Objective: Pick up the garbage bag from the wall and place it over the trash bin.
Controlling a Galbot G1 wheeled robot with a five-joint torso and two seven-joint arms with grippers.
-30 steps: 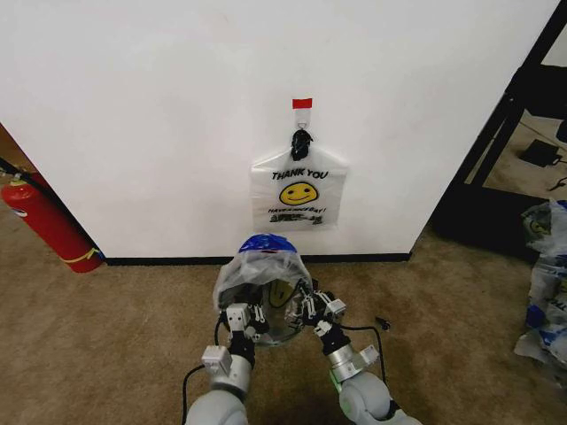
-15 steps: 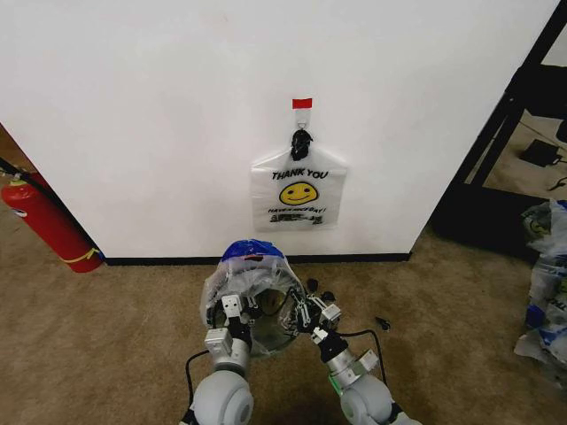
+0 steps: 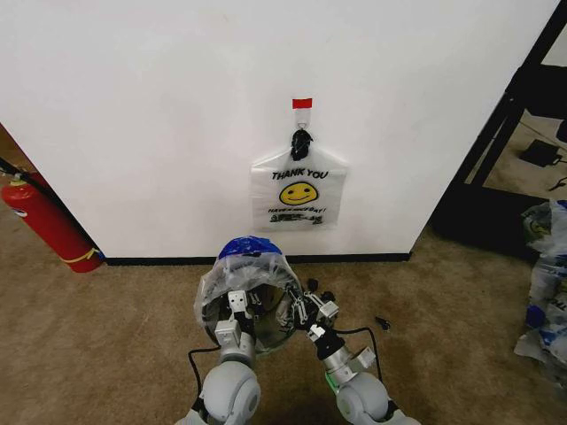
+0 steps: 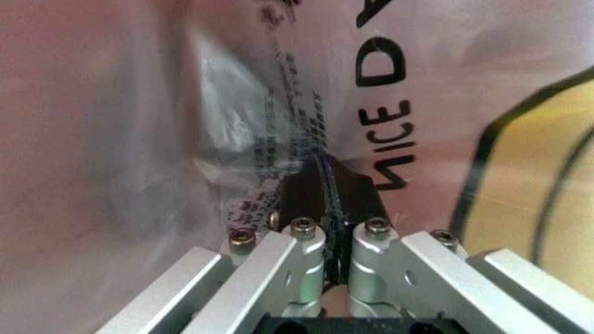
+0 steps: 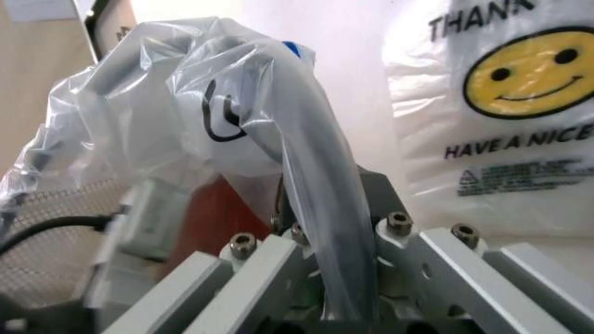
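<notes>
Garbage bag (image 3: 244, 270) half-draped over trash bin (image 3: 266, 332) on carpet below wall (image 3: 159, 124). Left claw (image 3: 232, 307) and right claw (image 3: 301, 312) pinched on film; spread evenly, pull rim down gently.

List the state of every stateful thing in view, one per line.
garbage bag: stretched open over the bin, pinched by both grippers.
trash bin: upright on the carpet, bag over its rim.
left gripper: shut on the bag.
right gripper: shut on a bunched fold of the bag.
second smiley bag: hanging flat from the wall hook.
fire extinguisher: standing upright at the wall.
</notes>
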